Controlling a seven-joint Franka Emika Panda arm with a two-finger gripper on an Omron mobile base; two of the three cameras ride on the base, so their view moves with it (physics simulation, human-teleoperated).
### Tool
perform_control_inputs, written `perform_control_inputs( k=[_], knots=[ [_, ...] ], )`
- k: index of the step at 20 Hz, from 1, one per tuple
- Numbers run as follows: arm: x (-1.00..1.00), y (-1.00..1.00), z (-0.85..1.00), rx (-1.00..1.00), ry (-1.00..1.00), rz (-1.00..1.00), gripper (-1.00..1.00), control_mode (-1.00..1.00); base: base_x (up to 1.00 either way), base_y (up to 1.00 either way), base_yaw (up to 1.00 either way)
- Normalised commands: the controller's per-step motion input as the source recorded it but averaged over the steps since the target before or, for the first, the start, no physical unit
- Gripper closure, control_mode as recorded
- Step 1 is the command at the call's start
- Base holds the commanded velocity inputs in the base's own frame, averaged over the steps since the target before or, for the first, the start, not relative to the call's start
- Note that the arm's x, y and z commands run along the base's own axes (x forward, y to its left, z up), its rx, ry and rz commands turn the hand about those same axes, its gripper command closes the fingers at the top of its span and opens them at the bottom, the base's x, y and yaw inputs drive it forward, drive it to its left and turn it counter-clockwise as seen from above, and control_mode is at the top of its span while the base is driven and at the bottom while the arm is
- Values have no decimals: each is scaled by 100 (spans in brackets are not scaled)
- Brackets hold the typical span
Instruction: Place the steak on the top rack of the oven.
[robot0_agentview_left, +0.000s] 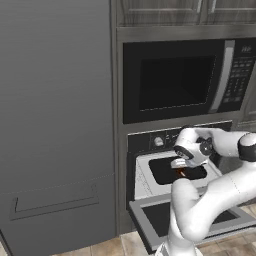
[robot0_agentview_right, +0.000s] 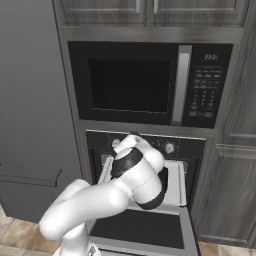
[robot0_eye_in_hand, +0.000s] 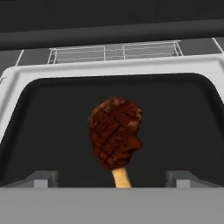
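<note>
The steak (robot0_eye_in_hand: 116, 135), a dark reddish-brown lump with a pale orange bone end, lies on the dark centre of the top rack (robot0_eye_in_hand: 113, 68), whose pale grey rim frames it. My gripper (robot0_eye_in_hand: 111, 178) hangs just above and in front of the steak, open. Its two fingertips (robot0_eye_in_hand: 41, 178) stand wide apart on either side and touch nothing. In the left base view the gripper (robot0_agentview_left: 180, 166) reaches into the oven (robot0_agentview_left: 150, 140) over the pulled-out rack (robot0_agentview_left: 145, 175), with a bit of the steak (robot0_agentview_left: 181, 173) showing under it. My arm hides the hand in the right base view.
The oven's dark-glass door (robot0_agentview_left: 150, 215) is dropped open below the rack, and it juts toward my base (robot0_agentview_right: 140, 227). A black-windowed microwave (robot0_agentview_left: 175, 80) sits above the oven. A tall grey fridge stands to the left. A wire shelf (robot0_eye_in_hand: 113, 52) shows deeper inside the oven.
</note>
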Motion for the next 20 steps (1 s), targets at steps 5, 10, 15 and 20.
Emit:
perform_control_inputs(
  k=[5, 10, 15, 20],
  knots=[
    [-57, -24, 57, 4, 0, -1, -100, -100, 0, 0, 0],
    [-69, -37, 42, 4, -1, -2, -100, -100, 0, 0, 0],
    [-60, -40, 97, 10, -1, 0, -100, -100, 0, 0, 0],
    [-44, -35, 100, 10, 0, 0, -100, -100, 0, 0, 0]
  ],
)
